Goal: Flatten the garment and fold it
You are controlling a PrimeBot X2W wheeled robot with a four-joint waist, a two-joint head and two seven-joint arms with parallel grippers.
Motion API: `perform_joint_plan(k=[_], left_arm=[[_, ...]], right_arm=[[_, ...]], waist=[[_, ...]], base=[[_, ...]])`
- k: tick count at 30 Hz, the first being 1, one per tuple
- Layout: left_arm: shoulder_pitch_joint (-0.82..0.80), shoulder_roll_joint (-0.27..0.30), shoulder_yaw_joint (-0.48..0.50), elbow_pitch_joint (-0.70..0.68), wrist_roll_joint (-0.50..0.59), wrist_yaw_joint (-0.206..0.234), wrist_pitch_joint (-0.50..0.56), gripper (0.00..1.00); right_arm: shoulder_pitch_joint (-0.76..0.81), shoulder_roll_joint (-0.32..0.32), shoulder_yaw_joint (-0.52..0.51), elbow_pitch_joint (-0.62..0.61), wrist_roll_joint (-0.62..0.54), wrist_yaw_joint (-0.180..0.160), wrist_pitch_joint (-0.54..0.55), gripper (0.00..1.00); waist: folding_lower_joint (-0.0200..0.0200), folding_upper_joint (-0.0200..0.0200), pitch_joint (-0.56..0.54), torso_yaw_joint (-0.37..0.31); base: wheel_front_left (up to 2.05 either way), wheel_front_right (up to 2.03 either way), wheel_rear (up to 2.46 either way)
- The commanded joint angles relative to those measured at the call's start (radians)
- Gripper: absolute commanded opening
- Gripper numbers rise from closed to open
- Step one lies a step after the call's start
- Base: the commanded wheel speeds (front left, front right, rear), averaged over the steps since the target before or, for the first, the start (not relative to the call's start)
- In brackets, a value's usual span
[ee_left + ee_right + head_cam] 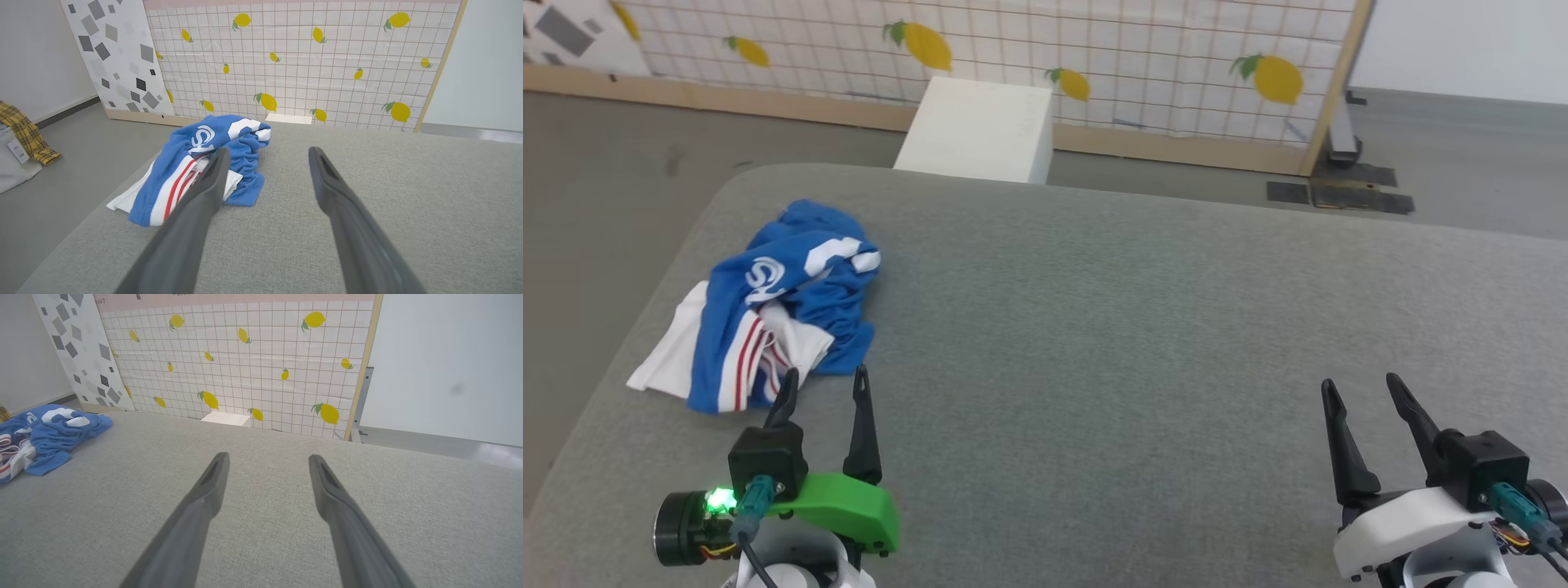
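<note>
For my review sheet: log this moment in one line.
jersey: crumpled heap, left side | left gripper: open, near it | right gripper: open, empty | folding: not begun

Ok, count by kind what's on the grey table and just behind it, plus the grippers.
Jerseys: 1, the blue jersey crumpled on the table
Boxes: 1, the white box past the far edge
Grippers: 2, left gripper and right gripper, both open and empty
Total: 4
</note>
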Motion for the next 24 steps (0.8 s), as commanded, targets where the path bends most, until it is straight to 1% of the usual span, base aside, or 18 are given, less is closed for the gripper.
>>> perform_joint_plan(k=[1,16,24], left_arm=[[0.019,-0.001,-0.001,0.005,-0.010,0.006,-0.011,1.00],[0.033,-0.002,-0.009,0.016,-0.021,0.018,-0.042,1.00],[0.040,-0.002,-0.014,0.023,-0.031,0.024,-0.058,1.00]], right_arm=[[0.013,0.000,-0.004,0.004,0.008,-0.001,-0.014,1.00],[0.028,0.000,-0.014,0.026,0.024,-0.001,-0.044,1.00],[0.033,0.001,-0.017,0.039,0.031,-0.001,-0.061,1.00]], waist=[[0.0000,0.0000,0.001,0.026],[0.0000,0.0000,0.002,0.151],[0.0000,0.0000,0.004,0.207]], base=[[0.00,0.00,0.00],[0.00,0.00,0.00],[0.00,0.00,0.00]])
